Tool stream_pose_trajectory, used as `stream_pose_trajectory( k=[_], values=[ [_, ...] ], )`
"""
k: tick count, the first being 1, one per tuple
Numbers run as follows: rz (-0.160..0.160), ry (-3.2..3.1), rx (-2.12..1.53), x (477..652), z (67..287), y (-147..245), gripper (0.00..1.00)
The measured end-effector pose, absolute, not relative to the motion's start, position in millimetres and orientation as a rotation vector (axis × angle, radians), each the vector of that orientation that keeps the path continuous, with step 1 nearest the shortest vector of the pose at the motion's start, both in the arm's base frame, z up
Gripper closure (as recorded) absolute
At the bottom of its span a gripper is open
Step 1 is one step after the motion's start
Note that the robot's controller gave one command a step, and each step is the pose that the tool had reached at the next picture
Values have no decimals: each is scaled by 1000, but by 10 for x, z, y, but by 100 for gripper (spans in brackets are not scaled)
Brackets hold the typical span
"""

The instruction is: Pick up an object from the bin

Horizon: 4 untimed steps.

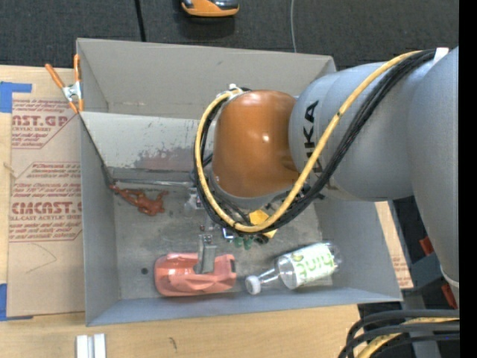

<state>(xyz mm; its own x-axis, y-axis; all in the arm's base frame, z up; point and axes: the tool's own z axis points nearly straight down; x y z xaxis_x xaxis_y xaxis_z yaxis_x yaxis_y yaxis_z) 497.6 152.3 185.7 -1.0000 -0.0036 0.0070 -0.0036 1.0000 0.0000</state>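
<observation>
My gripper (206, 258) reaches down under the orange wrist cover into the front middle of the bin. One grey finger shows, and its tip sits on or right at the top of a pink, moulded hard plastic thing (190, 276) that lies along the front wall. Whether that thing is between the fingers I cannot tell. To the right of it lies a clear plastic bottle (298, 268) with a green-lettered label and a white cap, on its side, apart from the finger.
A small reddish-brown thing (141, 199) lies at the left back of the bin floor, near the sloped wall. The arm and its orange cover hide the bin's middle and right back.
</observation>
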Motion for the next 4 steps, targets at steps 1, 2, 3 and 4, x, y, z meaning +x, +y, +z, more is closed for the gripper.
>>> stream_pose_trajectory(
  k=[1, 2, 3, 4],
  values=[
    [-2, -3142, 2, 4992, 1902, 1515, 0],
    [-3, -3145, 186, 4930, 1561, 1451, 0],
    [-1, -3117, 403, 4902, 998, 1503, 0],
    [0, -3074, 550, 4919, 822, 1472, 0]
  ],
)
